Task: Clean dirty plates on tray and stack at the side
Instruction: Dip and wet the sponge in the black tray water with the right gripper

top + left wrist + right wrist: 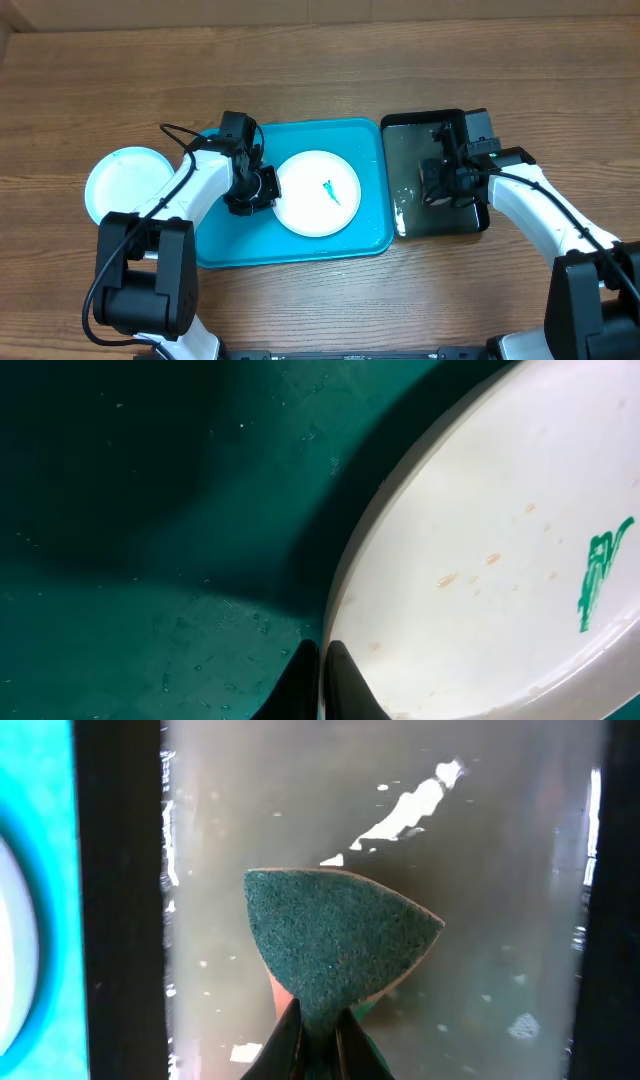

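A white plate (317, 193) with a green smear (331, 191) lies on the turquoise tray (300, 140). My left gripper (268, 187) is at the plate's left edge. In the left wrist view the left gripper (320, 675) is shut on the rim of the white plate (480, 560), one finger on the tray (150, 510) side. A pale blue plate (125, 185) rests on the table left of the tray. My right gripper (440, 185) hangs over the black tray (415, 140). In the right wrist view the right gripper (320, 1035) is shut on a green sponge (335, 945).
The black tray (500, 870) holds shallow cloudy water with bits of foam and stands right beside the turquoise tray's right edge. Bare wooden table (330, 60) lies behind both trays and in front of them.
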Robot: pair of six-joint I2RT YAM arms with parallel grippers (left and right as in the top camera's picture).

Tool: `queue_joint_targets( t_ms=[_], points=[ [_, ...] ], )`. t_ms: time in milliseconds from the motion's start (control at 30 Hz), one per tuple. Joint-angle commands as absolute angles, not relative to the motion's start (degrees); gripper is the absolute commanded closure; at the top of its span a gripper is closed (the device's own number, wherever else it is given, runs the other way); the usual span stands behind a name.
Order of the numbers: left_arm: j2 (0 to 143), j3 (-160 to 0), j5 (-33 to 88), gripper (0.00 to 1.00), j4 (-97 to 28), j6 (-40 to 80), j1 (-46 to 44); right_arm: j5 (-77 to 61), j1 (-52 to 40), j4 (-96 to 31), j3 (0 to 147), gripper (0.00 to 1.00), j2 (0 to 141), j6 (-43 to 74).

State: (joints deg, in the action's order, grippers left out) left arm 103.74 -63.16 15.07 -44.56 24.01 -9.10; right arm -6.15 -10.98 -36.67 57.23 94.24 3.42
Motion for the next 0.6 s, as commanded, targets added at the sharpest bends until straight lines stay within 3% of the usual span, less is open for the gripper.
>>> queue_joint_targets(
  t_ms=[0,567],
  points=[
    [103.4,-63.9,16.6,0.93,-44.3,25.7,-8.8,-9.1,-11.2,-36.6,58.0,0.96,94.0,1.0],
    [103.4,-63.9,16.6,0.96,-41.6,29.0,-9.0,-9.1,-11.2,-42.4,64.1,0.96,94.0,-2.9]
  ],
)
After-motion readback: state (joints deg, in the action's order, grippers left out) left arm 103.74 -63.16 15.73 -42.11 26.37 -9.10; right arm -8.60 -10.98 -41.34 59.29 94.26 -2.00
